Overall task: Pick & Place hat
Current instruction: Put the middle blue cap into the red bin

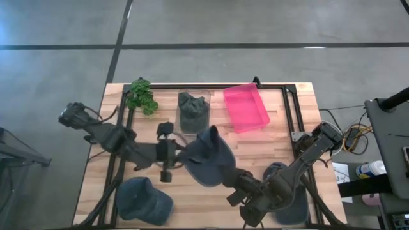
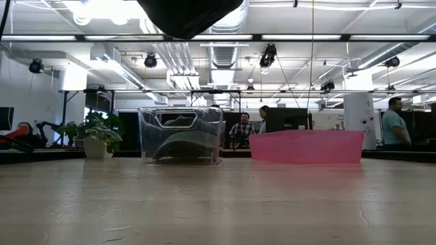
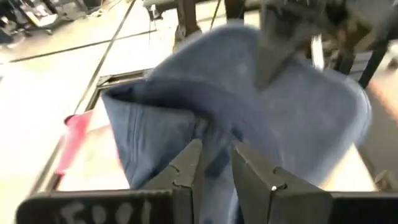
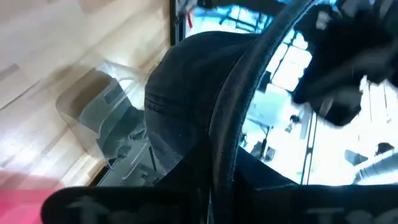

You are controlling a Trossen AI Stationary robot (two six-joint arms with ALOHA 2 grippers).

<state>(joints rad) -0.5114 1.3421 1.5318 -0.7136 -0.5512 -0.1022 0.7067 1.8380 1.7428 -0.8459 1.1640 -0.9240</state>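
Grey concrete floor with dark seams; exposed ducts and ceiling lights overhead.

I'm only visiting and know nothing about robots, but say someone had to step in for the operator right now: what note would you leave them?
Left gripper: jaws part open at the edge of the dark blue fabric cap, which is lifted off the wooden table.
Right gripper: jaws shut on the same cap from the opposite side.
Clear plastic bin behind the cap already holds one dark cap.
Pink plastic tray beside it looks empty.
Another blue cap lies near the table's front left, and a further one sits partly under the right arm.
Done: one cap binned, one lifted. Left: place this one, probably then the others.
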